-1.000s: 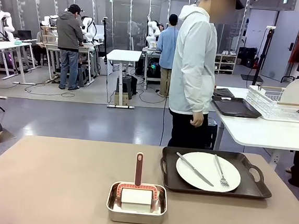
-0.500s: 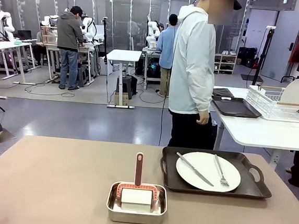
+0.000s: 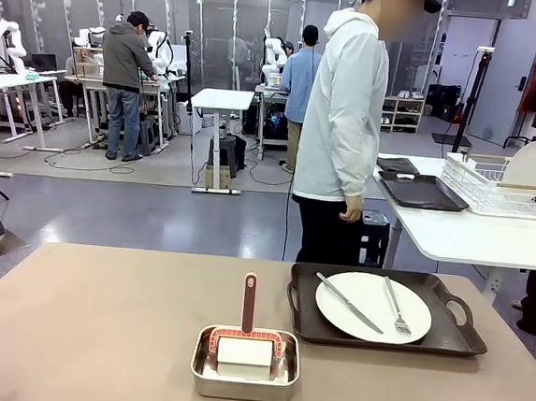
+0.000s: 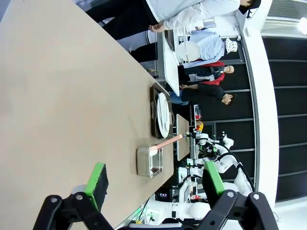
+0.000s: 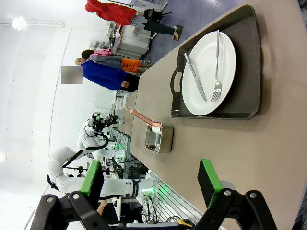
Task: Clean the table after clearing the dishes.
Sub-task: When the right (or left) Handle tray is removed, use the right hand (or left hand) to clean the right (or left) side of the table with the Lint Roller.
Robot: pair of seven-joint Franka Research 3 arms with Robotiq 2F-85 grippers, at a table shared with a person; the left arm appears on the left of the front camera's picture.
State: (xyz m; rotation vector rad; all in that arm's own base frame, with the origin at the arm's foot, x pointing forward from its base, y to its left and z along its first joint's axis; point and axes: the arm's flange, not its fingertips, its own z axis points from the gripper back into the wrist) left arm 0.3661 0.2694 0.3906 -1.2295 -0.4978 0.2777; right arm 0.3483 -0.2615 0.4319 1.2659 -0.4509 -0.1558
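Crockery is sitting on the robot's right half of the large matte taupe-brown table [image 3: 98,317]: one round white dinner plate [image 3: 371,305], carrying a metal knife [image 3: 348,302] and a metal fork [image 3: 396,308] side by side, is resting inside a dark rectangular handled tray [image 3: 453,341]. The tray's long axis is running across the table, left to right as the robot faces it, with a cut-out handle at each short end. By my judgement this is making the right arm the nearer one, and a lift would be calling for a grip at a handle or along the near long rim. The right gripper [image 5: 149,181] is hanging with its green-padded fingers [image 5: 207,178] spread apart and holding nothing, well apart from the tray, which is lying ahead of it and off toward one side of its view. The left gripper [image 4: 154,182] is likewise gaping and empty above bare table top.

Near the robot's edge, about midway between the arms, a small shiny rectangular steel pan [image 3: 242,389] is holding a white block-shaped scrubber [image 3: 244,352], whose salmon-red handle [image 3: 249,302] is rising out of the pan at a slant. Beyond the far edge a person [image 3: 342,123] in a pale jacket is standing side-on. Farther right, a white side table [image 3: 462,238] is bearing a second dark tray [image 3: 423,193] and a white wire dish rack [image 3: 494,187]. No brand, label or writing is showing clearly enough to read.
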